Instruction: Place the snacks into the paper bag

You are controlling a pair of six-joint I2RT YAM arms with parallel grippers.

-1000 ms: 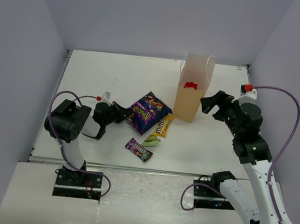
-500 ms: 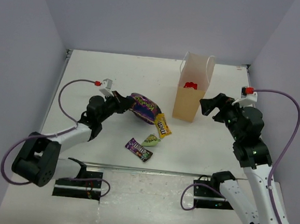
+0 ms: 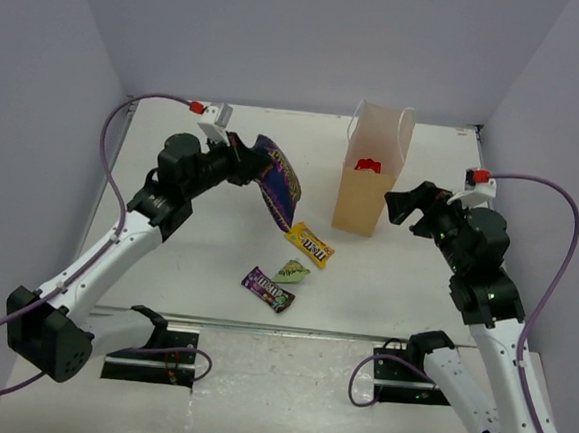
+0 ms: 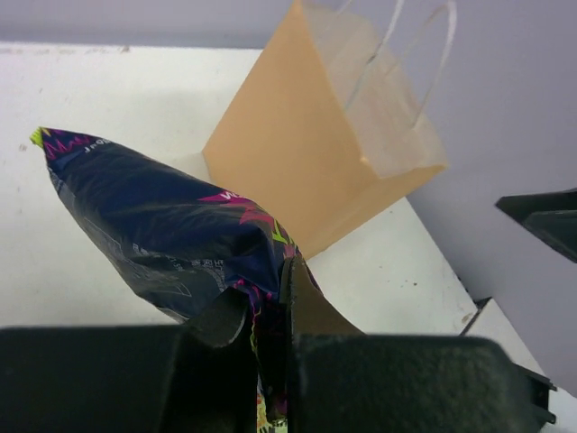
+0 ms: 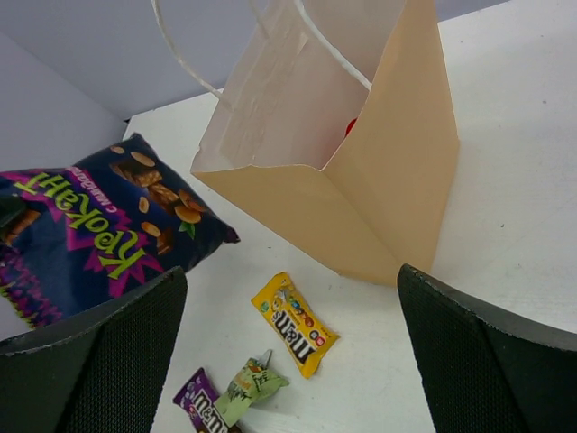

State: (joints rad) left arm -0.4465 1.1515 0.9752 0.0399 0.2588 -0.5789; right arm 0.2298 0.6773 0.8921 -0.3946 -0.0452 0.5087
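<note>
Between the pressed-together jaws of the left gripper (image 3: 240, 159), the large purple chip bag (image 3: 277, 180) is pinched by one edge and held clear of the table (image 3: 415, 277). Its long axis runs out from the fingertips and droops at the far end. Ahead of those jaws and somewhat to one side stands the paper bag (image 3: 363, 197), upright with its mouth open and apart from the packet's far end. The left arm holds the load, so the coming move looks to be its own: carry the packet forward and above the rim, then tip the long axis downward. The right gripper (image 3: 401, 203), jaws spread wide and empty, hovers just beside the bag's opposite wall. A red crinkly bag (image 3: 369, 166) shows inside. Below the held packet lie the yellow M&M's pack (image 3: 309, 244), small green packet (image 3: 291, 271) and dark purple candy bar (image 3: 268, 287).
</note>
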